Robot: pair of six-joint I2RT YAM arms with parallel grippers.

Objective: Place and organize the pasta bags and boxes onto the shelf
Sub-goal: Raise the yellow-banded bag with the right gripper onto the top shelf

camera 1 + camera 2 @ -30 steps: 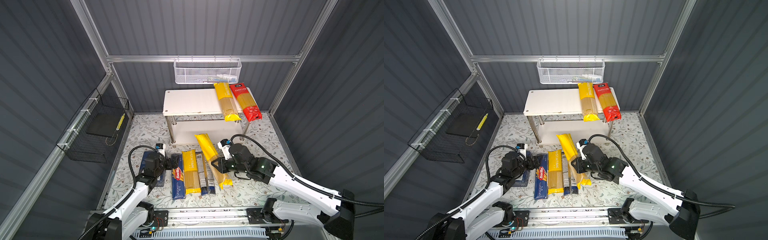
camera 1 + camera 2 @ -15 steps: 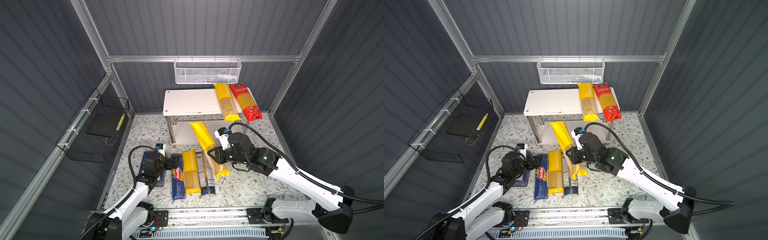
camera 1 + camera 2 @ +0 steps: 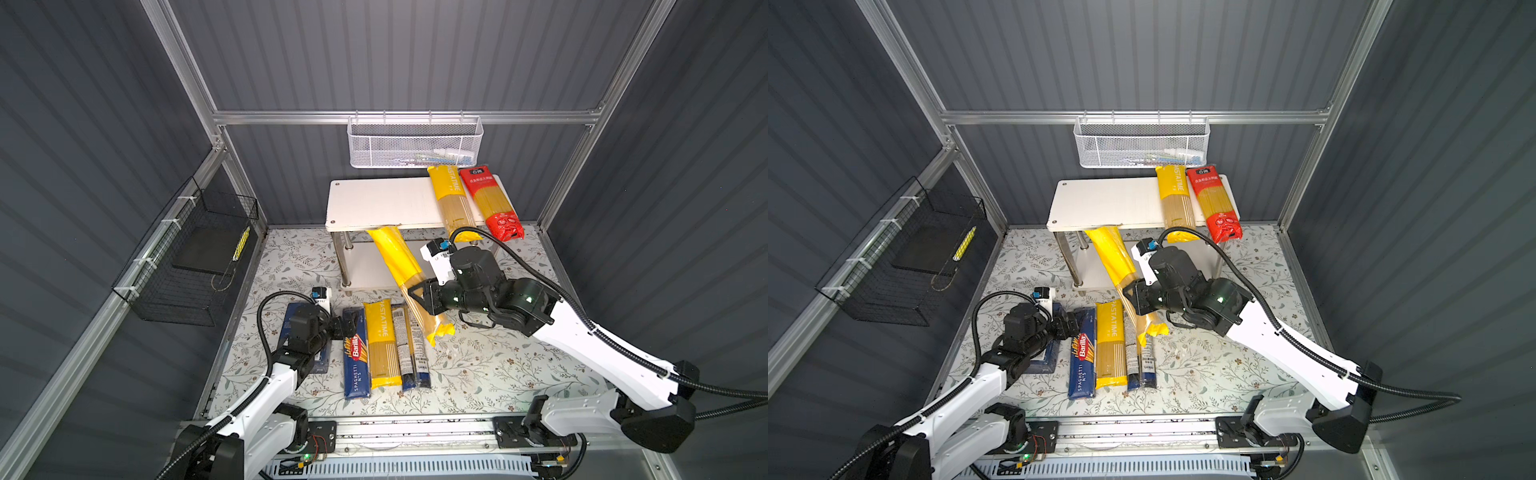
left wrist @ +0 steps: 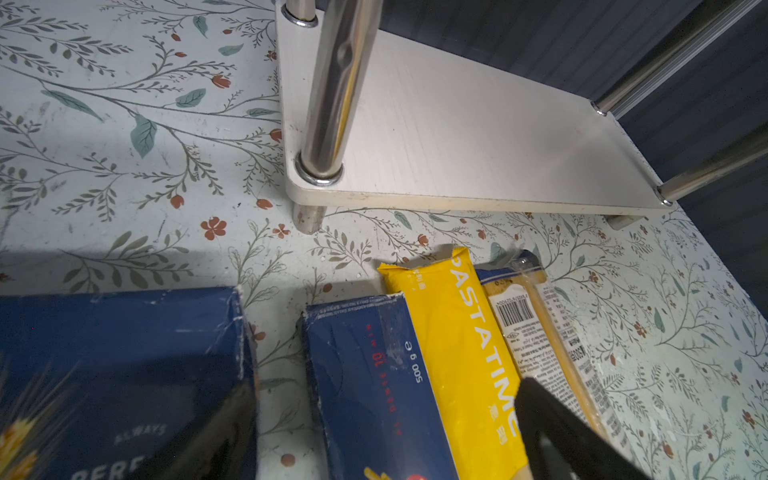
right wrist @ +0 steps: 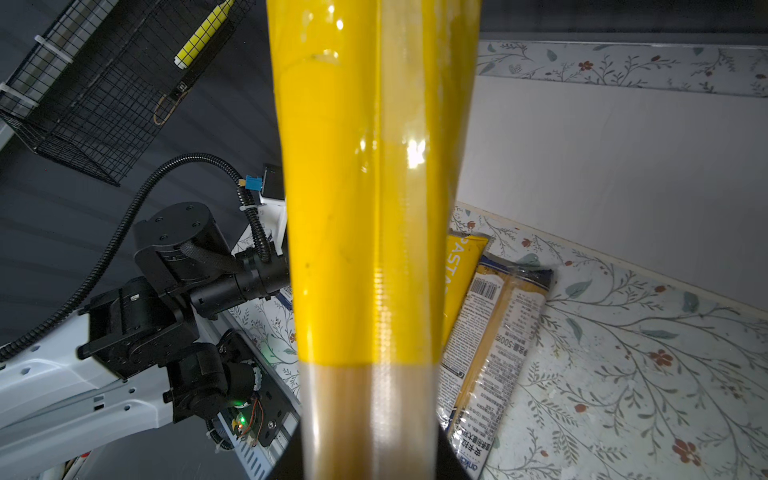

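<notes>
Clamped at mid-length in the right gripper [image 3: 419,296]: long yellow plastic spaghetti bag [image 3: 394,258], tilted, upper end at the front edge of the top board of the white two-tier shelf on chrome legs [image 3: 374,203]; contact there not discernible. Shelf at the back edge of the floral tabletop [image 3: 498,374].

On the top board's right end, side by side, overhanging its front edge: shelved yellow bag [image 3: 451,199], red spaghetti bag [image 3: 490,203].

At the front middle of the tabletop, in a touching row: narrow dark blue Barilla cardboard box [image 3: 356,365], yellow PASTATIME bag [image 3: 382,345], clear bag with dark blue ends [image 3: 409,357], its far end covered by the held bag.

Nearer the left edge: wider dark blue box [image 4: 124,353], mostly hidden by the left arm.

Left gripper [image 3: 345,325]: fingers spread wide, empty, cut off in the wrist view.

Above the shelf: white mesh basket [image 3: 415,145]. On the left wall: black wire basket [image 3: 187,257].
</notes>
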